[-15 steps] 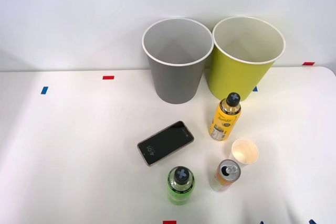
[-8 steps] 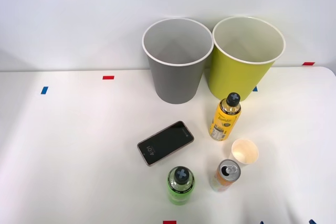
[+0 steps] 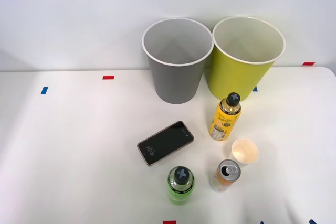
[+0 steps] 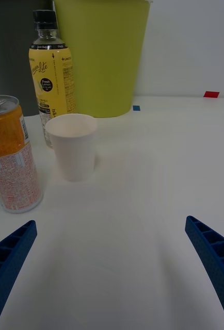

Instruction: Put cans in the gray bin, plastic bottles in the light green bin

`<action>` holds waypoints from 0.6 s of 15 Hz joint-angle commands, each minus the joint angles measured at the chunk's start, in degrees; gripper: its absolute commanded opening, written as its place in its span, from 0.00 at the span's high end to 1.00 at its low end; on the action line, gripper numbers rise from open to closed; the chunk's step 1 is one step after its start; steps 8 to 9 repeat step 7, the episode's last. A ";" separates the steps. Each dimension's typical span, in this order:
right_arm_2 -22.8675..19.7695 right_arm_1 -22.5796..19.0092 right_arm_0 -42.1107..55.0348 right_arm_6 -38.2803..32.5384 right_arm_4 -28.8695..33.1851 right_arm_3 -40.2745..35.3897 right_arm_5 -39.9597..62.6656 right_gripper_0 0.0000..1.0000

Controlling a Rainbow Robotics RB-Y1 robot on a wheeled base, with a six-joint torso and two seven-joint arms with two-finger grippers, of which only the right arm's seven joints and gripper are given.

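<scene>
The gray bin (image 3: 176, 85) and the light green bin (image 3: 237, 80) stand side by side at the back of the white table. In front of the light green bin stands a yellow plastic bottle (image 3: 226, 120) with a black cap. A bright green bottle (image 3: 180, 187) and an orange and pale can (image 3: 226, 177) stand near the front edge. In the right wrist view my right gripper (image 4: 111, 221) is open and low over the table, with nothing between its blue fingers. Ahead of it are the can (image 4: 11, 160), the yellow bottle (image 4: 52, 77) and the light green bin (image 4: 101, 62).
A cream paper cup (image 3: 244, 152) stands between the yellow bottle and the can, and shows as the cup (image 4: 73, 147) close ahead of the gripper. A dark phone (image 3: 166, 142) lies flat in the middle. Red and blue tape marks dot the table.
</scene>
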 commanded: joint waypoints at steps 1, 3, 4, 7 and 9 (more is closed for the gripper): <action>0.00 0.00 0.00 0.00 0.00 0.00 0.00 0.00; 0.00 0.00 0.00 0.00 0.00 0.00 0.00 0.00; 0.00 0.00 0.00 0.00 0.00 0.00 0.00 0.00; 0.00 0.00 0.00 0.00 0.00 0.00 0.00 0.00; 0.00 0.00 0.00 0.00 0.00 0.00 0.00 0.00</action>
